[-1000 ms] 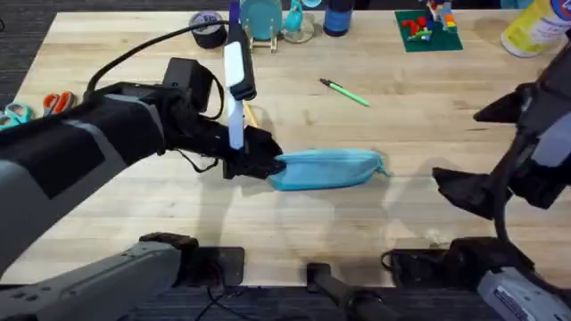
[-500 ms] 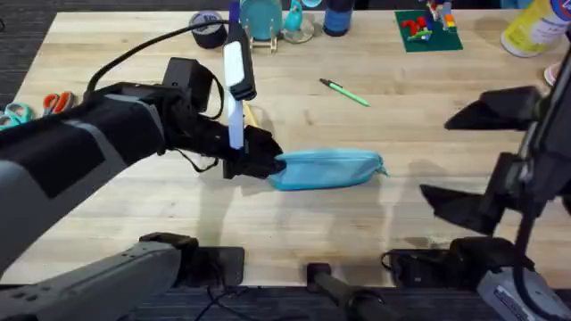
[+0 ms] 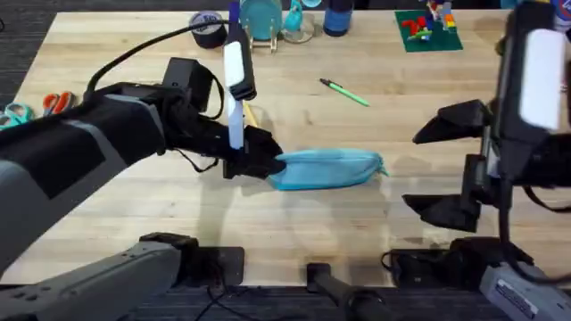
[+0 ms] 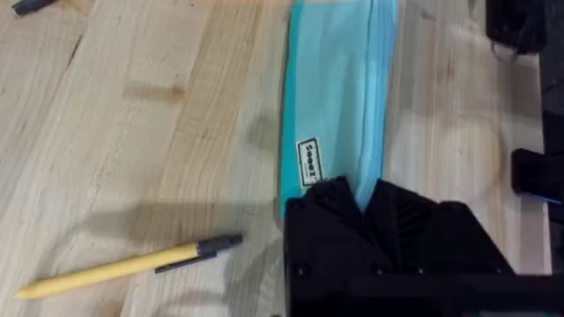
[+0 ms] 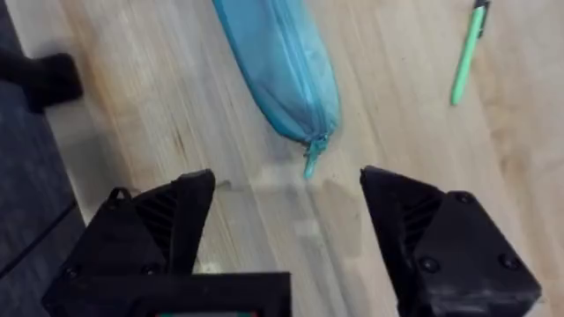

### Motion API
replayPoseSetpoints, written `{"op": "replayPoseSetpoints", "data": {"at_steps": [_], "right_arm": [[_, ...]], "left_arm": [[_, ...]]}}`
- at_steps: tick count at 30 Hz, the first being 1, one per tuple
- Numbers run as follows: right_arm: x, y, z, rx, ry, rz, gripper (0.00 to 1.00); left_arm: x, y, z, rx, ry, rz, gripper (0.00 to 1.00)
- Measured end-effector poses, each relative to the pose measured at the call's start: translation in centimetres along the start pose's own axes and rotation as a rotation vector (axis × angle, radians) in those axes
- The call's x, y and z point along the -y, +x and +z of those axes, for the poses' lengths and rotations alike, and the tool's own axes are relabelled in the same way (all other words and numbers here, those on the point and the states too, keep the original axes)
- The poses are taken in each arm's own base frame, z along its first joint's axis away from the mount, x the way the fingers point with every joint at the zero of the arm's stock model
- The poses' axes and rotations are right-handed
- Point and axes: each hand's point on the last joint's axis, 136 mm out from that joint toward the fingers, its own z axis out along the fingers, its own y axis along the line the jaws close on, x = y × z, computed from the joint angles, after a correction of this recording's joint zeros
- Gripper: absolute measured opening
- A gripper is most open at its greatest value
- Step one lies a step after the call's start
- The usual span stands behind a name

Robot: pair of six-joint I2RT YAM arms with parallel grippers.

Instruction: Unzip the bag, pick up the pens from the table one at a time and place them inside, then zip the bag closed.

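Note:
The light-blue bag (image 3: 330, 168) lies lengthwise on the table (image 3: 294, 223) near the middle, zipper closed. My left gripper (image 3: 260, 160) is shut on the bag's left end; in the left wrist view its fingers (image 4: 344, 207) pinch the fabric (image 4: 339, 88). The yellow pen (image 4: 132, 264) lies just beside that gripper, mostly hidden under the left arm in the overhead view. Behind the bag lies the green pen (image 3: 346, 93). My right gripper (image 3: 437, 169) hovers open to the right of the bag, apart from it. In the right wrist view the zipper pull (image 5: 313, 158) sticks out of the bag's end (image 5: 282, 66), ahead of the open fingers.
Scissors (image 3: 53, 102) lie at the table's left edge. Along the back edge stand a tape roll (image 3: 210, 28), blue containers (image 3: 263, 18), a green plate with small bricks (image 3: 428, 31) and a yellow bottle (image 3: 535, 27). Bare wood lies in front of the bag.
The right arm has swung left and come down, bringing its open gripper closer to the bag's right end. The left arm and the bag have not moved.

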Motion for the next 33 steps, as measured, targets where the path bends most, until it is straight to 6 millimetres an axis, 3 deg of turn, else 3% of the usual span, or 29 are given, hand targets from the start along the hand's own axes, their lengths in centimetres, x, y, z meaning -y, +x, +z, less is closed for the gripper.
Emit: {"op": "replayPoseSetpoints", "data": {"at_steps": [12,27,33], "right_arm": [[2.0,2.4,4.2,-0.080,-0.191,0.106,0.996],[4.7,4.1,8.6,-0.104,-0.259,0.147,0.960],[4.8,4.6,10.0,-0.101,-0.304,0.174,0.972]], "left_arm": [[0.0,0.0,0.0,0.000,0.000,0.000,0.043],[0.0,0.0,0.0,0.000,0.000,0.000,0.043],[0.0,0.0,0.0,0.000,0.000,0.000,0.043]]}}
